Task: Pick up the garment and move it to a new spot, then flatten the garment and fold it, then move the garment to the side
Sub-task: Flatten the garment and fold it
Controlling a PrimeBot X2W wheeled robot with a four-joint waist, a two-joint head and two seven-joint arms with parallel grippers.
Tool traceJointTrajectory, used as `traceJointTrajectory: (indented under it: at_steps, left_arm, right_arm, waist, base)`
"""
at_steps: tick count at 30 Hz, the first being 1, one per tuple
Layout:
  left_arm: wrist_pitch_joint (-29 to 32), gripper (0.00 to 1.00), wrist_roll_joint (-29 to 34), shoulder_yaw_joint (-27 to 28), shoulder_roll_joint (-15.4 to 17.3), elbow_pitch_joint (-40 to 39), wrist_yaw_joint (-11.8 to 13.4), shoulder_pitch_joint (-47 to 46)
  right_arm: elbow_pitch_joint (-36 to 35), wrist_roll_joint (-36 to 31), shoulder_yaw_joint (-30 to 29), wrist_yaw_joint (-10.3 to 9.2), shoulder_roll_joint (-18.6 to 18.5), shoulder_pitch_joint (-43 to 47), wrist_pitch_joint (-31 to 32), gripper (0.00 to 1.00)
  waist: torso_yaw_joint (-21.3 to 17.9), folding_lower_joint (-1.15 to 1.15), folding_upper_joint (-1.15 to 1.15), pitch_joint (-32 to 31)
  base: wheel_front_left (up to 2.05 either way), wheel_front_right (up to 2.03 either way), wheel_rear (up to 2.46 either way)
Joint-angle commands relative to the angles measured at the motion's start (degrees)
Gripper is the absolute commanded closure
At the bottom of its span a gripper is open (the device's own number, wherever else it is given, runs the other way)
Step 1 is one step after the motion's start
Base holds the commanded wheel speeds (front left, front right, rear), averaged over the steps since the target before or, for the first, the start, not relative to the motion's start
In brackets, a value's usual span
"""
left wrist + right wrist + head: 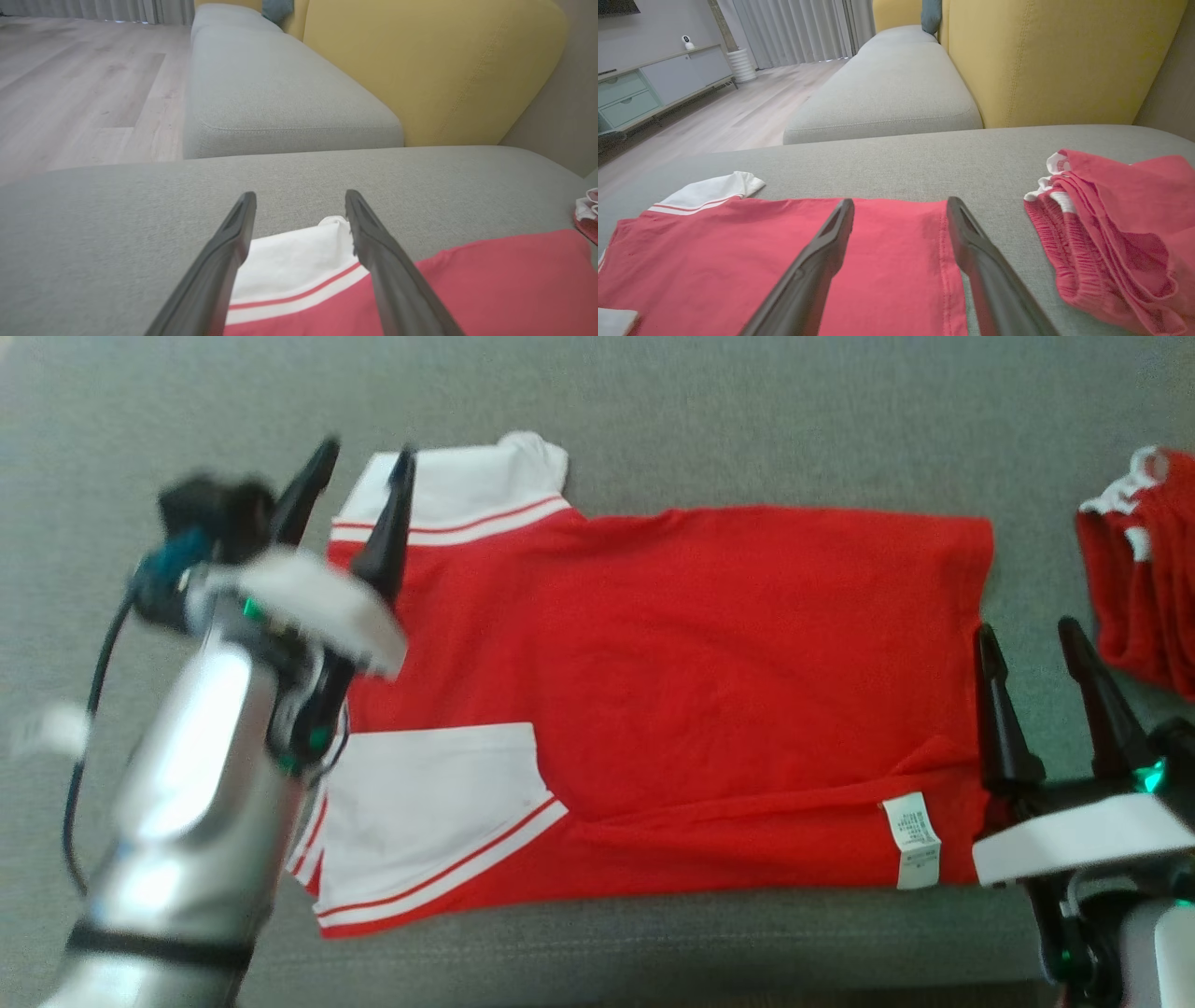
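1. Head view: I see the garment (709,691), a red shirt with white sleeves, spread flat across the grey sofa seat (653,411). Its collar end lies at the left of the frame and its hem at the right. A white label (913,840) shows near the lower right corner of the hem. My left end effector (367,448) hangs over the upper-left sleeve (467,485), fingers spread, pinching nothing. My right end effector (1027,627) sits just beside the hem edge, also spread and empty. A second red garment (1144,569) lies bunched at the right edge, apart from the shirt. Bare cushion runs along the top of the frame.

2. Left wrist view: the spread fingers frame the white sleeve tip. Beyond it I get what the head view lacks: a yellow backrest (434,70) at the upper right, a neighbouring cushion (280,84) and wooden floor (70,84) at the upper left.

3. Right wrist view: the hem seam runs between the spread fingers. The bunched garment sits at the right with a strip of bare cushion between it and the hem. A cabinet (644,93) and curtains (794,28) stand at the upper left.
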Motion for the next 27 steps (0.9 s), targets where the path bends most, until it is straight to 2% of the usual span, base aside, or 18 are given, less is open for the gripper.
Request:
traceJointTrajectory:
  at_steps: [1, 8, 9, 14, 19, 23, 24, 25, 27]
  left_arm:
    - [0.57, 0.00, 0.19, 1.37, 0.25, 1.65, -0.60, -5.31]
    - [2.50, 0.00, -0.19, -0.45, -2.01, 18.92, -3.00, -16.96]
    - [2.50, 0.00, -0.19, -0.45, -2.01, 18.92, -3.00, -16.96]
    - [7.60, 0.00, -0.51, -2.35, -3.36, 30.07, -3.86, -21.14]
    - [13.16, 0.00, -0.66, -4.36, -4.23, 37.70, -4.52, -23.79]
    - [14.31, 0.00, -0.41, -5.49, -4.53, 41.64, -4.72, -24.98]
    - [14.23, 0.55, -0.31, -5.82, -4.63, 42.26, -4.79, -25.22]
    - [13.89, 1.00, -0.29, -6.07, -4.74, 42.72, -4.85, -25.44]
    - [11.11, 1.00, 0.09, -6.43, -4.70, 42.87, -4.83, -26.00]
  right_arm:
    - [-2.12, -0.58, 1.30, -0.04, -0.37, -2.27, -0.17, 0.00]
    - [-1.20, -0.56, 2.11, -0.04, -0.26, -3.82, -0.76, 0.00]
    - [-1.20, -0.56, 2.11, -0.04, -0.26, -3.82, -0.76, 0.00]
    - [-0.27, -0.01, 1.89, -0.04, -0.23, -3.96, -1.17, 0.00]
    - [0.38, 0.61, 2.25, -0.04, -0.22, -4.50, -1.29, 0.00]
    - [0.57, 0.84, 2.48, -0.04, -0.21, -4.70, -1.17, 0.00]
    - [0.66, 0.95, 2.39, -0.04, -0.21, -4.67, -1.09, 0.00]
    - [0.74, 1.10, 2.30, -0.04, -0.21, -4.63, -0.99, 0.00]
    - [0.90, 1.26, 1.92, -0.04, -0.21, -4.49, -0.85, 0.00]
  waist:
    - [-1.15, -0.01, 0.00, 2.86]
    - [-2.72, -0.01, 0.00, 6.08]
    - [-2.72, -0.01, 0.00, 6.08]
    - [-2.80, -0.01, 0.00, 6.25]
    - [-3.04, -0.01, 0.00, 5.99]
    - [-3.52, -0.01, 0.00, 5.81]
    - [-3.65, -0.01, 0.00, 5.79]
    - [-3.72, -0.01, 0.00, 5.77]
    - [-3.77, -0.01, 0.00, 5.71]
  base:
    - [0.00, 0.00, 0.00]
    - [0.00, 0.00, 0.00]
    - [0.00, 0.00, 0.00]
    - [0.00, 0.00, 0.00]
    - [0.00, 0.00, 0.00]
    - [0.00, 0.00, 0.00]
    - [0.00, 0.00, 0.00]
    - [0.00, 0.00, 0.00]
    - [0.00, 0.00, 0.00]
